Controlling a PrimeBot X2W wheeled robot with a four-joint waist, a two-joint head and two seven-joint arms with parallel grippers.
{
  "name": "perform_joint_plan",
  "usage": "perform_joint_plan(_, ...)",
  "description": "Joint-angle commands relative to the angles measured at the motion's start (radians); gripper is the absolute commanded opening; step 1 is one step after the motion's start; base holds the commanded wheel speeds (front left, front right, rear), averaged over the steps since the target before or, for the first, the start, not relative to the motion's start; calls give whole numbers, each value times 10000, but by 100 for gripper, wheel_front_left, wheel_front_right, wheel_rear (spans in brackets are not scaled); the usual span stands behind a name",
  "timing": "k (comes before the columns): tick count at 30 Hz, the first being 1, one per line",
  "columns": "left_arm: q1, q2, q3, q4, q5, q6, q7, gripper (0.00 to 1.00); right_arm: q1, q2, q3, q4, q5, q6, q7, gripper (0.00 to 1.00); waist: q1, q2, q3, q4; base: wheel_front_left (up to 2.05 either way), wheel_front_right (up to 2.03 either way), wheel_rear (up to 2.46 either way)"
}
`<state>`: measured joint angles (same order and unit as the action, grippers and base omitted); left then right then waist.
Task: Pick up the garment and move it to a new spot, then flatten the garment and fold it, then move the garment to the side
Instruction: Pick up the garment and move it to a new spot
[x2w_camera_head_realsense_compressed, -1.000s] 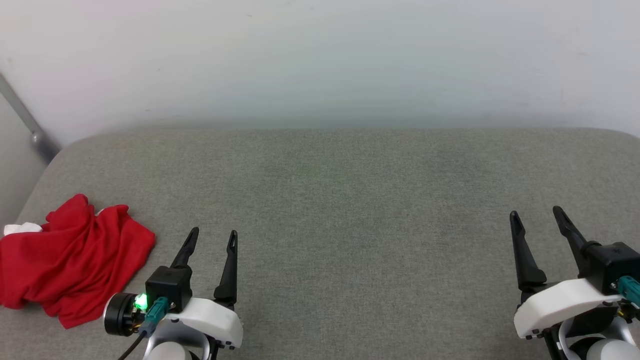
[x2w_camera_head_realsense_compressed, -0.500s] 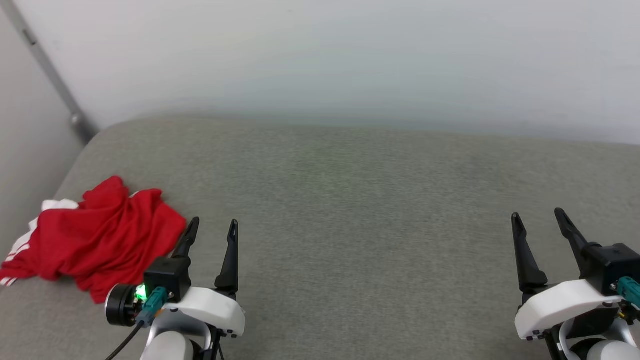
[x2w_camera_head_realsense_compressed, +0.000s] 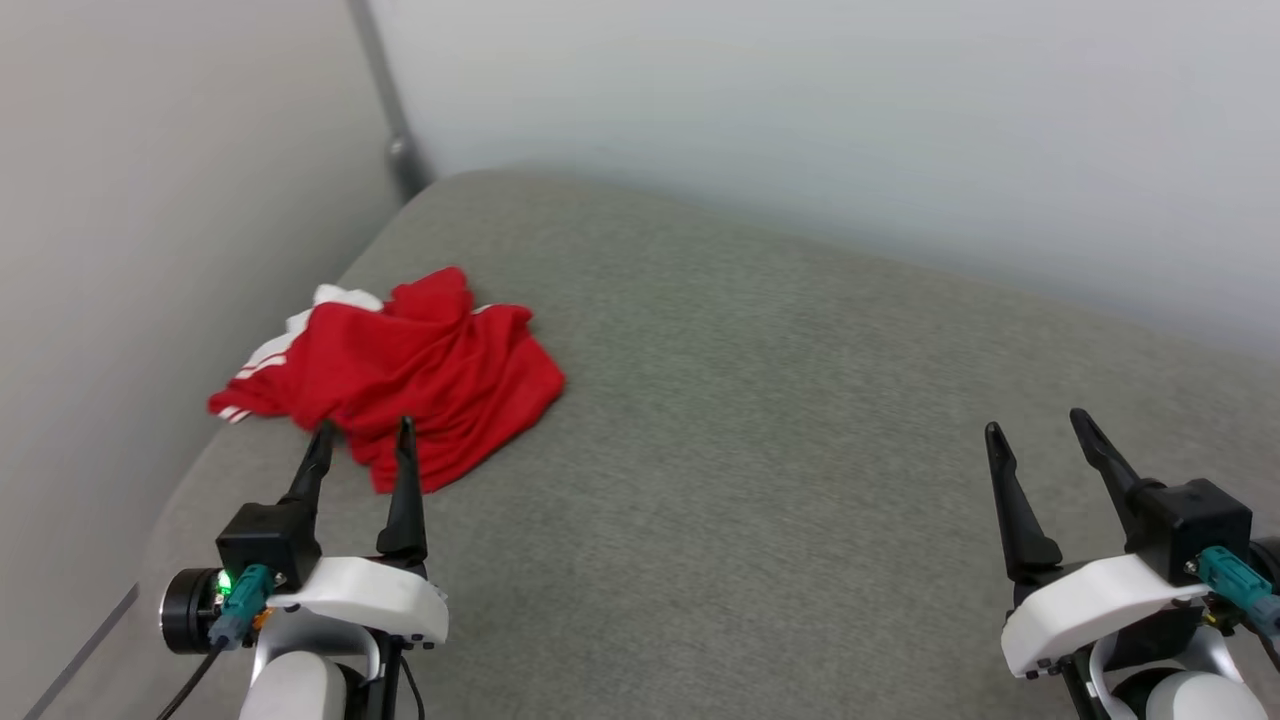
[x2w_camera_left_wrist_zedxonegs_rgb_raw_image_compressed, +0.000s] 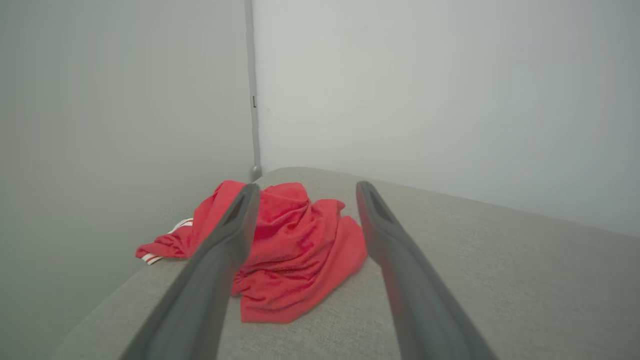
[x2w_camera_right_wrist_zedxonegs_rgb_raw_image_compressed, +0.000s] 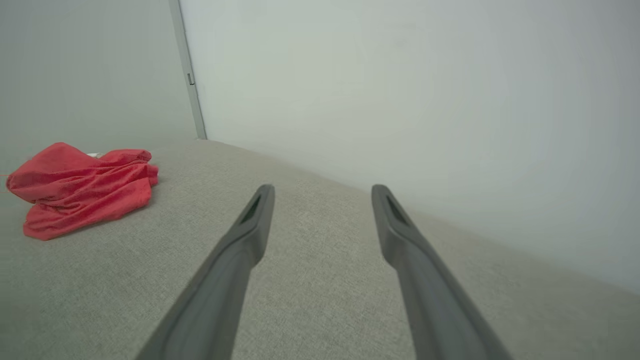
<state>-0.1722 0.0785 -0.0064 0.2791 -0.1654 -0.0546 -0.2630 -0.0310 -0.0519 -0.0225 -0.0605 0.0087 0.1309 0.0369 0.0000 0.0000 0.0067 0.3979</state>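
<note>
The garment (x2w_camera_head_realsense_compressed: 420, 375) is a crumpled red heap with a red, white-striped sleeve edge at its left, lying near the grey surface's left edge and far corner. In the left wrist view the garment (x2w_camera_left_wrist_zedxonegs_rgb_raw_image_compressed: 295, 250) lies straight ahead between and beyond the fingers. My left gripper (x2w_camera_head_realsense_compressed: 364, 435) is open and empty, its tips just short of the cloth's near edge. My right gripper (x2w_camera_head_realsense_compressed: 1037, 423) hangs open and empty at the lower right, far from the shirt. In the right wrist view the garment (x2w_camera_right_wrist_zedxonegs_rgb_raw_image_compressed: 82, 187) sits at the far left.
The grey padded surface (x2w_camera_head_realsense_compressed: 760, 440) stretches wide to the right of the shirt. Pale walls (x2w_camera_head_realsense_compressed: 800, 120) close it off at the back and left, meeting at a grey corner strip (x2w_camera_head_realsense_compressed: 385, 105). The surface's left edge (x2w_camera_head_realsense_compressed: 175, 490) drops off beside my left arm.
The head camera has swung left, so the shirt and corner now sit nearer the picture's middle. My left gripper now points at the shirt's near edge. Both grippers stay open.
</note>
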Motion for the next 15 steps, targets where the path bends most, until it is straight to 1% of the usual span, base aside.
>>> perform_joint_plan(1,42,-65,13,-46,25,-43,-26,100,-97,22,23,19,-18,-3,-12,100,0,0,36,599,0,0,0)
perform_joint_plan(6,100,-97,217,-75,-11,-147,-26,100,-165,22,67,129,71,-3,-78,100,0,0,47,1135,0,0,0)
perform_joint_plan(15,199,-73,555,-186,255,-142,-26,100,-437,21,267,356,60,-3,-153,100,0,0,182,1214,0,0,0)
